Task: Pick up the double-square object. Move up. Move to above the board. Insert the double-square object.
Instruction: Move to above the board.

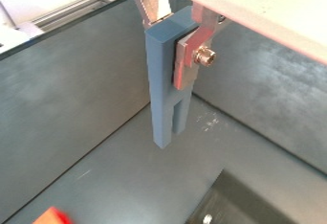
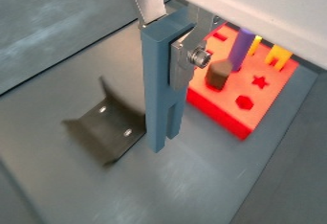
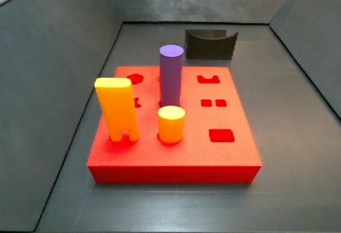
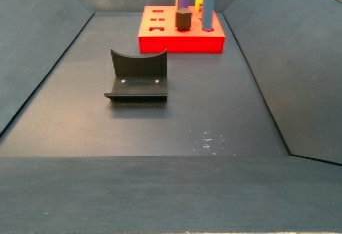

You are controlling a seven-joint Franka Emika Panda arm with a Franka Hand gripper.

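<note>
My gripper (image 1: 179,38) is clamped on the double-square object (image 1: 169,89), a tall slate blue-grey prism with a split two-leg bottom; the silver finger plates pinch its upper part in both wrist views. The piece hangs upright, legs clear of the dark floor. Neither side view shows the gripper, except maybe a sliver at the frame edge.

Judgement: pick done, I'm in the lift/transfer step. In a wrist view the board (image 2: 224,108), a flat bright-red block with shaped holes, sits off to one side, not under the piece. The fixture (image 2: 105,127) lies near, below.

Next: travel over the board, align both legs with the paired square holes (image 3: 210,104), then descend.
</note>
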